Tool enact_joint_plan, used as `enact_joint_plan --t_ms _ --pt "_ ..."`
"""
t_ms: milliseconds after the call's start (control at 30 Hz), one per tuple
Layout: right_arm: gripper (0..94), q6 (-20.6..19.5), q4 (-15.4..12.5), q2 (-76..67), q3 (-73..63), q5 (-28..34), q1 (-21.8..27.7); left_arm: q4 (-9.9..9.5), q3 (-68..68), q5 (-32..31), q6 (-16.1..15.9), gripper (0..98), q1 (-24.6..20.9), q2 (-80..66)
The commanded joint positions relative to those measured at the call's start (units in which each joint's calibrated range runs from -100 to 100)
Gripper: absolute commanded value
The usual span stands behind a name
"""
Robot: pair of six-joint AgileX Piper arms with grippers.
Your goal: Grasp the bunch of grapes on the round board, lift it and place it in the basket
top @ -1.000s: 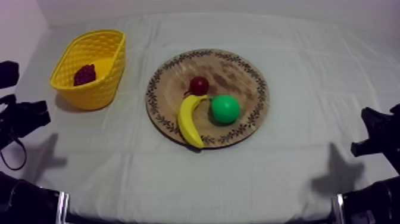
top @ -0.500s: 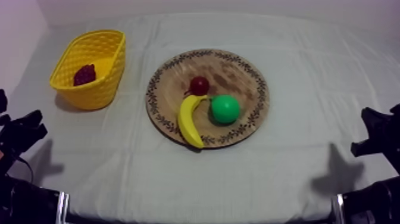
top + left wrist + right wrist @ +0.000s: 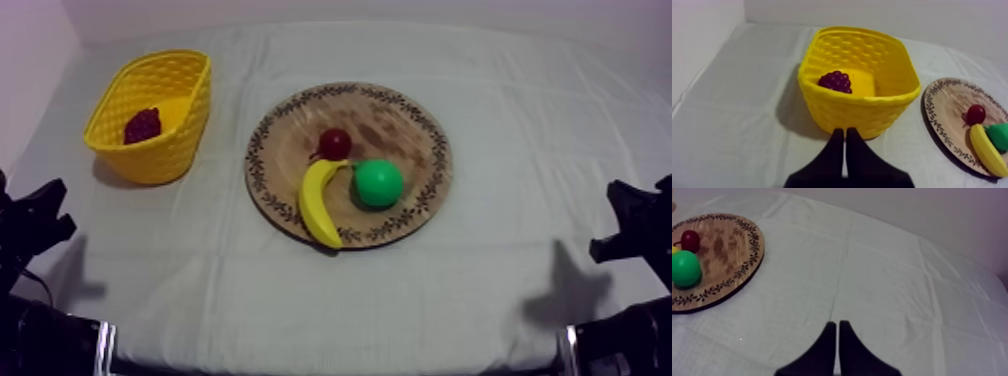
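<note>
Left gripper [image 3: 845, 131]: fingers together, empty, just before the yellow basket [image 3: 822, 102]. Bunch of grapes [image 3: 835, 81] lies straight ahead inside it, a compact dark-red cluster on its floor. Right gripper [image 3: 836, 323], likewise closed on nothing, is well apart. Wooden board [image 3: 947, 105] carries no grapes; placement judged complete.

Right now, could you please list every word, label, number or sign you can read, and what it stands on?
There is no text to read.
The wooden board bears only a leaf pattern round its rim, not letters.
The yellow basket and the cloth are unmarked.
</note>
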Motion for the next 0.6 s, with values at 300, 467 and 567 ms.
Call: enact_joint_plan --t_ms 300,467,567 --pt "0.5 0.0 0.0 0.0 0.0 0.0 0.0 0.03 -0.1 0.0 -2.7 0.0 1.5 0.0" --pt "0.5 0.0 0.0 0.0 0.0 0.0 0.0 0.03 0.0 -0.1 -4.4 0.0 1.7 0.0" --pt "0.5 0.0 0.0 0.0 0.0 0.0 0.0 0.0 -0.2 0.2 -4.6 0.0 1.8 0.0"
